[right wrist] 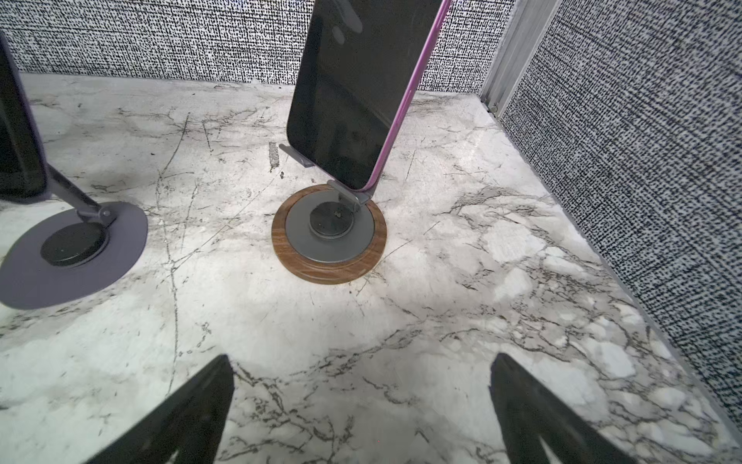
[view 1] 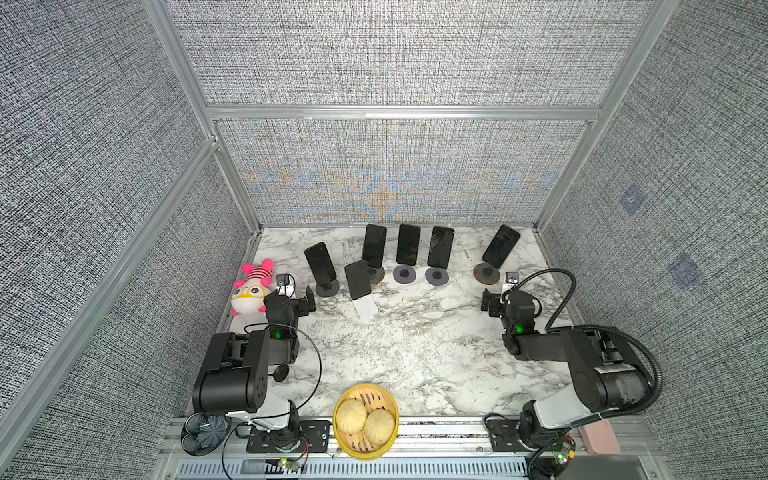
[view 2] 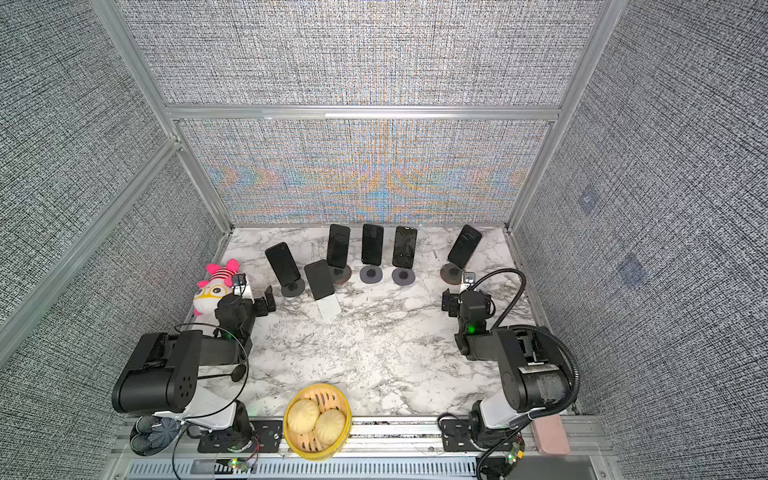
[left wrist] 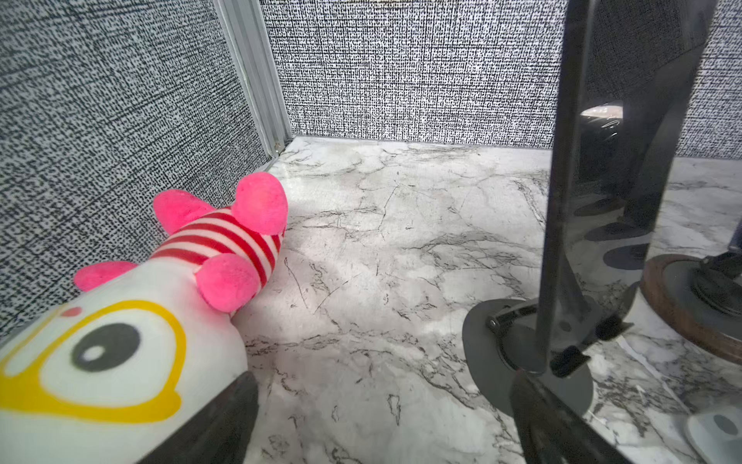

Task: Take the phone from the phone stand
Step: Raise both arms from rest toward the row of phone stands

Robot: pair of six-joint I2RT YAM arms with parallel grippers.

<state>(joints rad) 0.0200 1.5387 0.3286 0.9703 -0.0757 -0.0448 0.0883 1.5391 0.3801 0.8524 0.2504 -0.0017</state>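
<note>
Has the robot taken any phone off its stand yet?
Not yet. All six phones sit on their stands, like the purple-edged phone on the wood-rimmed stand. Both the left end effector and right end effector are open and empty, the right one facing that phone. Reaching, gripping and lifting are all left.

Right wrist view: the purple-edged phone is cut off at the top edge. The neighbouring phone is mostly out of frame. Left wrist view: the plush toy is cropped.
</note>
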